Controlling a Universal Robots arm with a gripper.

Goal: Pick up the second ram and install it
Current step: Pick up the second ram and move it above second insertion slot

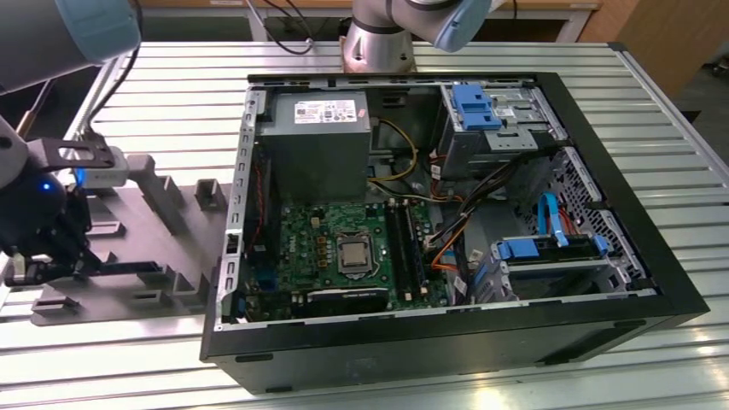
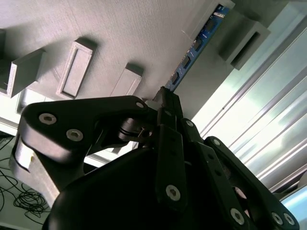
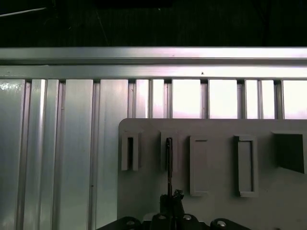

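Observation:
The second ram (image 2: 194, 48) is a thin blue board with dark chips. It stands on edge across the grey fixture plate (image 2: 120, 33), its far end by a raised holder block (image 2: 244, 40). In the first wrist view the ram (image 3: 169, 163) shows edge-on as a dark line running into a slot on the plate. My gripper (image 2: 164, 102) has its black fingers (image 2: 169, 143) closed together on the ram's near end. In the exterior view the gripper (image 1: 51, 260) hangs low over the fixture plate (image 1: 148, 248), at that view's left, outside the computer case.
The open black computer case (image 1: 445, 342) lies at the exterior view's right. It holds the green motherboard (image 1: 330, 226), long black slots (image 1: 405, 248), a grey power-supply box (image 1: 317, 141), cables and blue drive brackets (image 1: 535, 252). The ribbed metal table (image 1: 171, 102) surrounds both.

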